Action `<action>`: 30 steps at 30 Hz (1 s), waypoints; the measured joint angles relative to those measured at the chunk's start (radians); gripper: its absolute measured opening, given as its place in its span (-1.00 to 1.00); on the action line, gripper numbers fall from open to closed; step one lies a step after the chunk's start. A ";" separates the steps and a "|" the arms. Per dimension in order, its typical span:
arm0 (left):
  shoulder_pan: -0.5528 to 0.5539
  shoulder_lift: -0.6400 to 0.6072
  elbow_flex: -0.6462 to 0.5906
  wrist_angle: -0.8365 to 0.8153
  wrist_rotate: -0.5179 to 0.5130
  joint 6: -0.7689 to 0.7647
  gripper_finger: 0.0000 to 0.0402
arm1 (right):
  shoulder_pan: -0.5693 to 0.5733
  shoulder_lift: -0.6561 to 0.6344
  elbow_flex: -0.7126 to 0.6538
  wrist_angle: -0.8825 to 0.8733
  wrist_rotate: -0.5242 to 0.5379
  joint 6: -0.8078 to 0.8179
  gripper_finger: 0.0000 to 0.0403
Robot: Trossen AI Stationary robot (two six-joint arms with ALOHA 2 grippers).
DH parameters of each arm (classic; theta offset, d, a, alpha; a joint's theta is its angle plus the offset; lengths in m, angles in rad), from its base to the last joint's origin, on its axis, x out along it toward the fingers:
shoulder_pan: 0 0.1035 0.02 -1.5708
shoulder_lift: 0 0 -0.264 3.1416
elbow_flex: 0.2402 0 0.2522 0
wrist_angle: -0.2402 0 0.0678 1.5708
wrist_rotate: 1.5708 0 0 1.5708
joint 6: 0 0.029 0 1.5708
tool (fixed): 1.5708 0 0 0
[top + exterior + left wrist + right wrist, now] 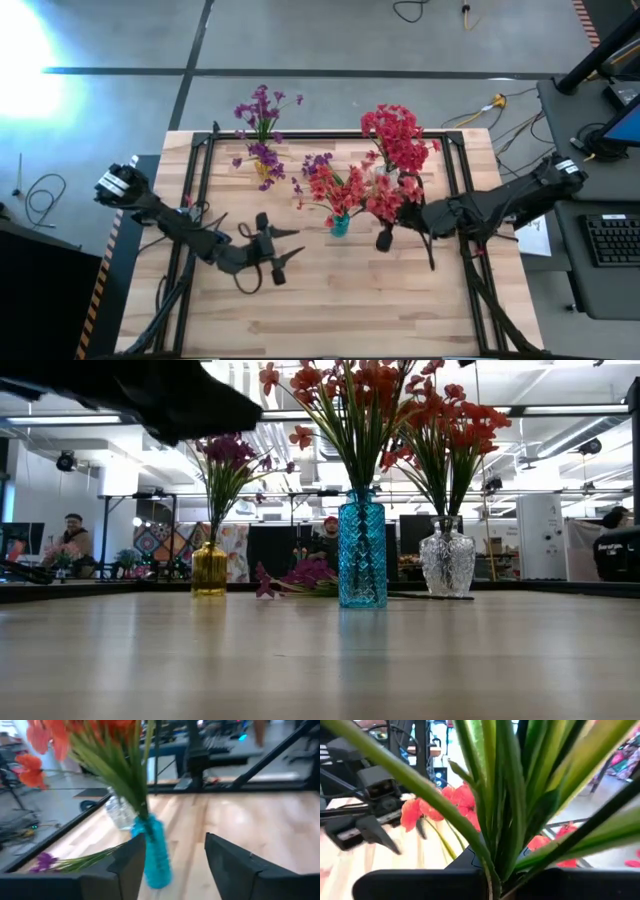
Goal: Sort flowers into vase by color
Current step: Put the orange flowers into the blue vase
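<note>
We see the right gripper (384,238) clamped on a red-blossomed sprig (495,820) beside the blue ribbed glass vase (361,553); the left gripper (285,248) gapes empty nearby.

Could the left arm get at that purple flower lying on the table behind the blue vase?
Probably yes: the left tool is open and empty, and bare wood lies between it and the purple flower, though the blue vase stands close beside.
</note>
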 joint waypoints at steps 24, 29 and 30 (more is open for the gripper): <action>0.177 0.349 0.159 0.154 0.044 -0.013 0.16 | -0.012 0.063 0.004 0.034 -0.021 0.015 -0.94; 0.195 0.383 0.155 0.229 0.051 -0.014 0.16 | -0.012 0.064 0.005 0.033 -0.021 0.012 -0.94; 0.196 0.388 0.159 0.233 0.051 -0.017 0.16 | -0.012 0.064 0.005 0.032 -0.021 0.012 -0.94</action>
